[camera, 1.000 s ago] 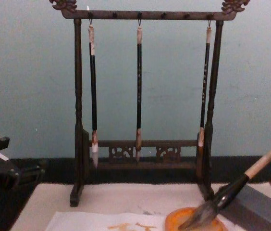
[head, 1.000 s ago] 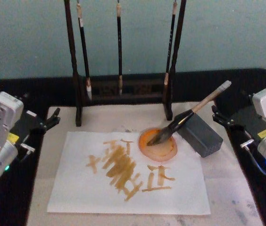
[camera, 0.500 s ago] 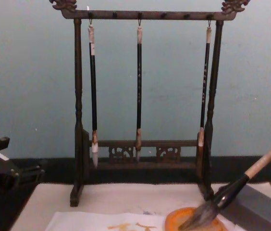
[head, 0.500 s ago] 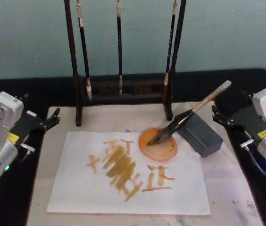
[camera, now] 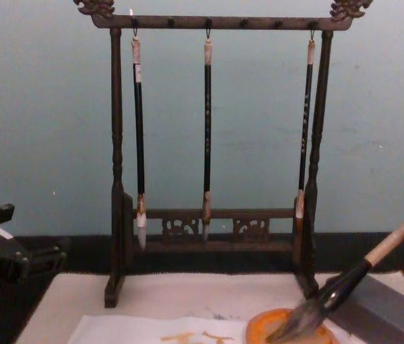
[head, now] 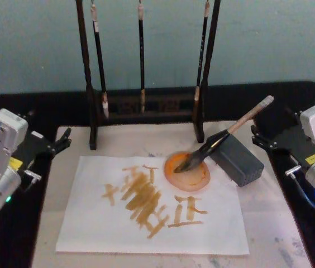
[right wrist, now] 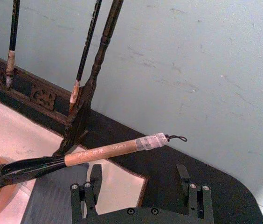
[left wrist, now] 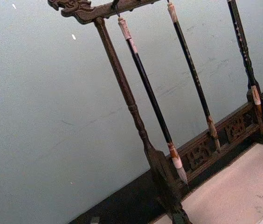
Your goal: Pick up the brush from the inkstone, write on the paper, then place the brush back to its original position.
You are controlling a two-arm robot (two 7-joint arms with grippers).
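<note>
Over the last second nothing has moved that I can see. Both arms sit where they were and the brush has not shifted. On the far left, the left gripper is parked off the mat's edge, well apart from everything; it is open. The paper lies flat on the mat and already carries yellow-brown strokes. Just right of them, the brush rests at a slant, its bristles in the orange dish and its dark section propped on the grey inkstone. Right of that, the right gripper waits just in front of the handle's looped end, spread wide and holding nothing.

With the brush resting and strokes on the sheet, I judge we are either finished or not yet started — I can't say which.

My left wrist camera looks past its gripper at the rack. The chest camera cuts off the front of the paper and the handle's top. I can't make out whether the bristles are loaded.
</note>
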